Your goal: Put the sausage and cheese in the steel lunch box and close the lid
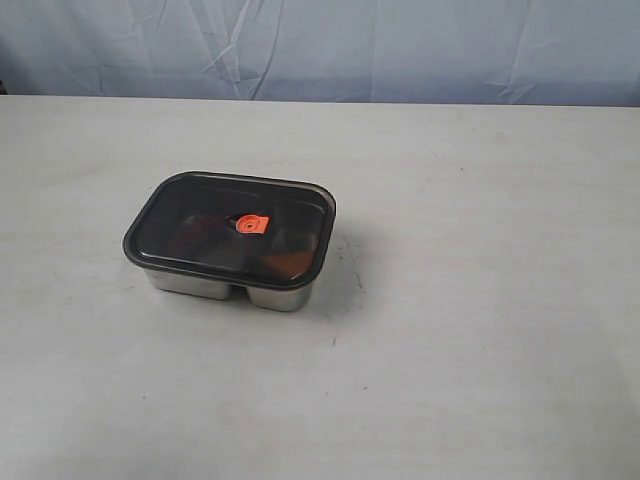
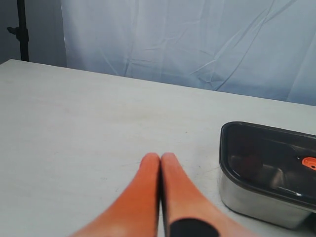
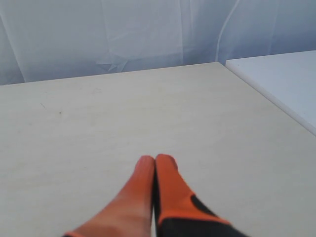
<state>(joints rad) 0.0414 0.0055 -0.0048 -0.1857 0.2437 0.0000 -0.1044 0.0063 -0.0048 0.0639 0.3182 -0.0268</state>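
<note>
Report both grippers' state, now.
The left gripper: shut, holding nothing.
The right gripper: shut, holding nothing.

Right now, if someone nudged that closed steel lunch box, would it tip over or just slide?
Probably slide: the steel lunch box sits low and wide on the smooth table. Its polished walls look slippery to pinch. The lid sits flush all round, so it would likely hold in place.

I see a pale table [image 1: 480, 380] with a few small dark specks. Wrinkled light-blue cloth [image 1: 400, 40] hangs behind it. Black stand pole [image 2: 20, 29] at a far corner. White panel [image 3: 281, 84] just beside one table edge.
</note>
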